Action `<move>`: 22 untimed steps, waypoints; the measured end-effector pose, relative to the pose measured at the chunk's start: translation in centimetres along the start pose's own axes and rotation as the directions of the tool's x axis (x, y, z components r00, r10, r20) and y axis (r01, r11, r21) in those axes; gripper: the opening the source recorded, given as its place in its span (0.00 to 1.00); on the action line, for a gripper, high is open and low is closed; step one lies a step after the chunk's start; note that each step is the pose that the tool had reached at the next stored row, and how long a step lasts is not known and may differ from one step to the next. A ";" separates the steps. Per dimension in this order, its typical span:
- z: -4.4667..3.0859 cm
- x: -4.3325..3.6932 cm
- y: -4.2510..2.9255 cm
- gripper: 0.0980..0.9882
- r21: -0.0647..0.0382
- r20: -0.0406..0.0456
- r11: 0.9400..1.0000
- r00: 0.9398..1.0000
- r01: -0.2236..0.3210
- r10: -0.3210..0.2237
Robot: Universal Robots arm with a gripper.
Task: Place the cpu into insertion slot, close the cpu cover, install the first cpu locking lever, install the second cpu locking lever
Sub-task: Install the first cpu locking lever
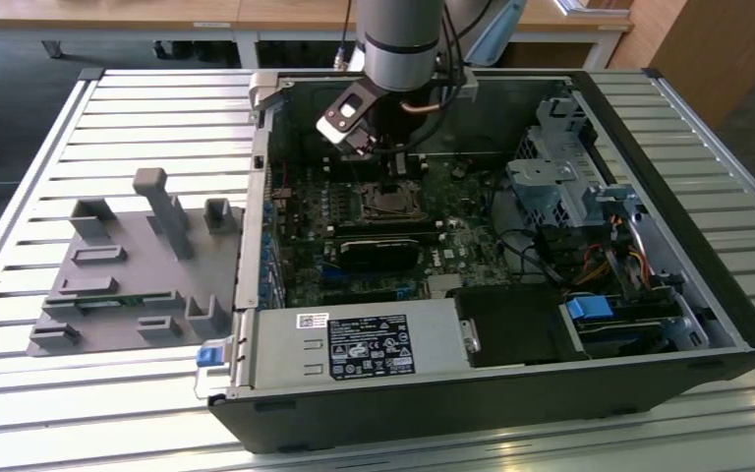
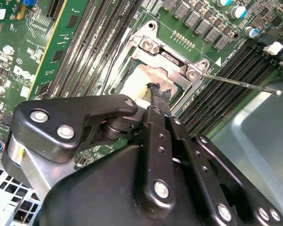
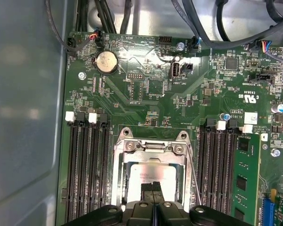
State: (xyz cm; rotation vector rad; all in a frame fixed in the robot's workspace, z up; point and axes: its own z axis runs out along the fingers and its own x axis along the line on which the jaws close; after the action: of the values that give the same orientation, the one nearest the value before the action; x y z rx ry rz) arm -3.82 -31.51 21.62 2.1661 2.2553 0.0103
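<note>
Within insertion slot [image 1: 367,204], cpu [image 3: 146,173] seated, cpu cover [image 3: 119,179] down, gripper [image 3: 153,186] clenched above it.

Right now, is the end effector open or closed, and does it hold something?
End effector: closed, fingertips together, nothing seen between them, tips near the cpu.

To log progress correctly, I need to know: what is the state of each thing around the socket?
cpu: seated, top showing.
cpu cover: down around the cpu.
locking lever: apparently unlatched, standing away.
gripper: shut, tips over the cpu.
computer case: open.
</note>
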 end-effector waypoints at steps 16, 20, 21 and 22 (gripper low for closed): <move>-0.80 0.00 0.01 0.01 0.000 0.000 1.000 1.000 0.000 0.000; -1.34 -0.01 0.02 0.01 0.000 0.000 1.000 1.000 0.000 0.000; -1.47 0.00 0.03 0.01 0.000 0.000 1.000 1.000 0.000 0.000; -1.60 0.00 0.03 0.01 0.000 0.000 1.000 1.000 0.000 0.000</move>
State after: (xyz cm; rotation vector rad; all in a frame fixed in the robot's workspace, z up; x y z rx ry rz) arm -3.82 -31.50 23.22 2.1660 2.2554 0.0105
